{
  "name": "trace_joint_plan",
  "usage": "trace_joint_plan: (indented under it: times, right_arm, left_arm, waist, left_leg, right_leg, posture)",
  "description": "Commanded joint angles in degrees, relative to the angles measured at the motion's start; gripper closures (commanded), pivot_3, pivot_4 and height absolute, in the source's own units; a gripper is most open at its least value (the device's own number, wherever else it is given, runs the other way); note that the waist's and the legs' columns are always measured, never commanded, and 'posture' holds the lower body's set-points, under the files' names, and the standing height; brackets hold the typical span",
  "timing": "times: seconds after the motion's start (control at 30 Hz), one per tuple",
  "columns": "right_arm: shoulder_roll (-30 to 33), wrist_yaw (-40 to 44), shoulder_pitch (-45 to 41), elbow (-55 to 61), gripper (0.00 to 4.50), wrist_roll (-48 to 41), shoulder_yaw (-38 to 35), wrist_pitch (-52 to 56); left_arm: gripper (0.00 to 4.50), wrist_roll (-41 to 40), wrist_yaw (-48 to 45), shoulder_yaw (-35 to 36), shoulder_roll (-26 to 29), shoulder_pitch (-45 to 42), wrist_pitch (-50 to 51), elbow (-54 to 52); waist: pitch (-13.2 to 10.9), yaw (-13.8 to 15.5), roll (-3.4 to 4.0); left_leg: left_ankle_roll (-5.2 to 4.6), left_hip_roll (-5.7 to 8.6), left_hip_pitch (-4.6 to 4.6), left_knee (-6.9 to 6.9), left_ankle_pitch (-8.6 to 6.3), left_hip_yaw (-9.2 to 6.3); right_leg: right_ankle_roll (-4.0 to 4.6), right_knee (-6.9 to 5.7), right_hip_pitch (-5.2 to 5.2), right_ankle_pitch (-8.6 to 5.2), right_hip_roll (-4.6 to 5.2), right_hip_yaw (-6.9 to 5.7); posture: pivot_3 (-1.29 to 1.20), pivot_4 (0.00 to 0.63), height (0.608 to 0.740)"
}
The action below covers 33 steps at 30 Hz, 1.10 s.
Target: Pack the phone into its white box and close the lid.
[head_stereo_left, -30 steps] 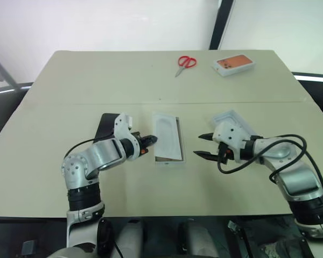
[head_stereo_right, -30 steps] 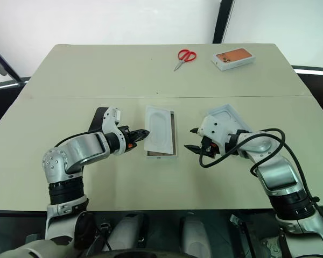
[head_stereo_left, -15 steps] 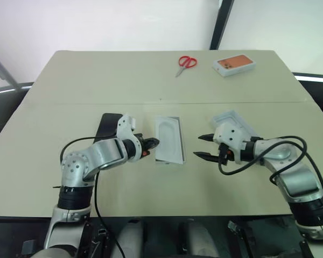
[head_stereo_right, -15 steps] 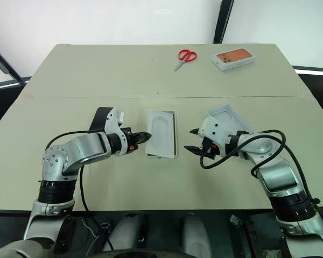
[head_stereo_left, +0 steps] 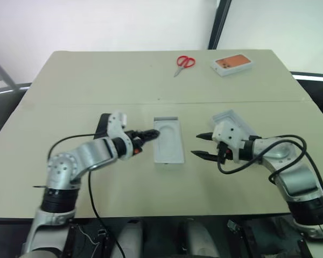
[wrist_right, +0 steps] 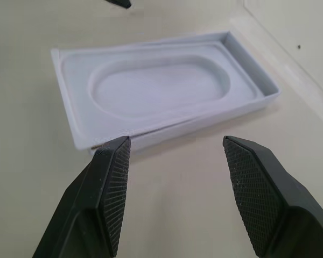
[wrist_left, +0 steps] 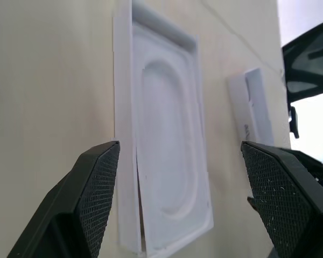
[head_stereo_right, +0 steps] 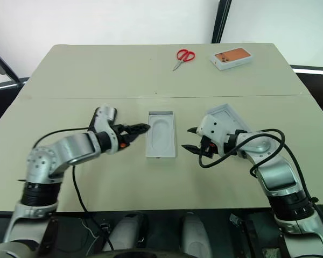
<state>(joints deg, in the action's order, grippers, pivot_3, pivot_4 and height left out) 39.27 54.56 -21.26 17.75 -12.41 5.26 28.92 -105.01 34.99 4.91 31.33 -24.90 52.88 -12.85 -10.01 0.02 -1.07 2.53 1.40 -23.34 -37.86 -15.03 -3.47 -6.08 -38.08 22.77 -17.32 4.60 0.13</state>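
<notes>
Nearest to me, my two grippers sit low over the beige table (head_stereo_right: 167,183), one on each side of the white box (head_stereo_right: 161,155). The left gripper (head_stereo_right: 135,130) is spread wide with nothing between its fingers; its tips hang at the box's left side, apart from it. The right gripper (head_stereo_right: 192,139) is also parted, its two black fingers one above the other and empty, pointing left at the box's right side with bare table between.

The white box lies in the middle of the table, long axis running near to far. A flat white insert tray (head_stereo_right: 162,133) with an oval recess sits in it; from the right wrist view I can see the tray (wrist_right: 161,88) slightly skewed against the base, with a sliver of the base's edge showing at its near end.

The phone (head_stereo_left: 103,124) is a dark slab on the table left of the box, mostly hidden behind my left forearm. The lid (head_stereo_right: 230,118) lies right of the box, behind my right wrist, open side up.

At the far edge, well apart from all this, red-handled scissors (head_stereo_right: 183,56) lie left of a white box with an orange top (head_stereo_right: 233,58).
</notes>
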Motion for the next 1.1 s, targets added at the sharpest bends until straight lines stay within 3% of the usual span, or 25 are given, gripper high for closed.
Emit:
trace_joint_plan:
  times: [0.03, 0.17, 0.37, 0.5, 0.73, 1.1]
  right_arm:
    - [-1.8, -1.9, -3.3, 3.0, 2.56, -1.0, 1.9, 3.6]
    - [-4.7, -4.8, -7.6, 1.8, 4.45, 1.0, 6.5, 8.2]
    - [-11.6, -12.6, -16.2, -7.1, 4.45, 10.4, 16.8, 10.2]
    - [-15.8, -15.0, -20.4, -15.7, 4.45, 14.0, 19.8, 8.7]
    - [-22.1, -17.2, -25.6, -26.7, 4.45, 16.8, 20.5, 7.6]
    - [-23.6, -22.1, -26.7, -35.7, 4.45, 24.6, 21.6, -1.5]
  left_arm:
    - [0.58, 11.3, -12.7, 3.4, 4.1, 0.6, -1.7, -4.0]
    - [0.58, 27.7, -30.8, 1.4, 11.4, 6.0, -3.8, -8.3]
    - [0.58, 50.5, -63.5, 0.2, 21.0, 21.2, -19.4, -13.5]
    - [0.58, 57.9, -75.5, 1.1, 22.5, 28.1, -26.5, -12.8]
    - [0.58, 61.9, -80.8, 3.5, 20.7, 31.9, -27.6, -13.3]
    - [0.58, 61.8, -80.1, 4.4, 16.1, 31.9, -24.4, -16.5]
  waist:
    - [0.0, 0.0, 0.01]
    - [0.0, -0.4, 0.03]
    - [0.0, -1.2, 0.08]
    - [-0.1, -0.7, 0.13]
    - [-0.1, -0.9, 0.17]
    - [-0.1, -1.1, 0.18]
  left_leg:
    - [0.0, 0.0, 0.0, 0.03, 0.0, 0.0]
    - [-0.01, 0.03, 0.0, 0.09, 0.0, 0.03]
    - [-0.11, -0.01, 0.05, 0.52, -0.04, 0.18]
    - [0.0, -0.2, 0.0, 0.79, 0.03, 0.17]
    - [-0.06, -0.19, -0.04, 0.73, 0.01, 0.14]
    - [-0.06, -0.21, -0.02, 0.75, 0.01, 0.14]
  right_leg:
    - [0.0, 0.01, 0.0, 0.0, -0.02, 0.0]
    - [0.0, 0.08, 0.0, 0.0, 0.03, 0.0]
    - [0.06, 0.09, 0.22, 0.01, 0.05, 0.16]
    - [0.13, 0.07, 0.49, 0.03, -0.06, 0.19]
    - [0.16, 0.07, 0.47, 0.07, 0.04, 0.14]
    - [0.15, 0.01, 0.5, 0.07, 0.0, 0.14]
  posture:
    - [0.0, 0.15, 0.74]
    - [0.0, 0.15, 0.74]
    - [0.0, 0.15, 0.74]
    - [0.0, 0.15, 0.74]
    - [0.0, 0.15, 0.74]
    - [0.0, 0.15, 0.74]
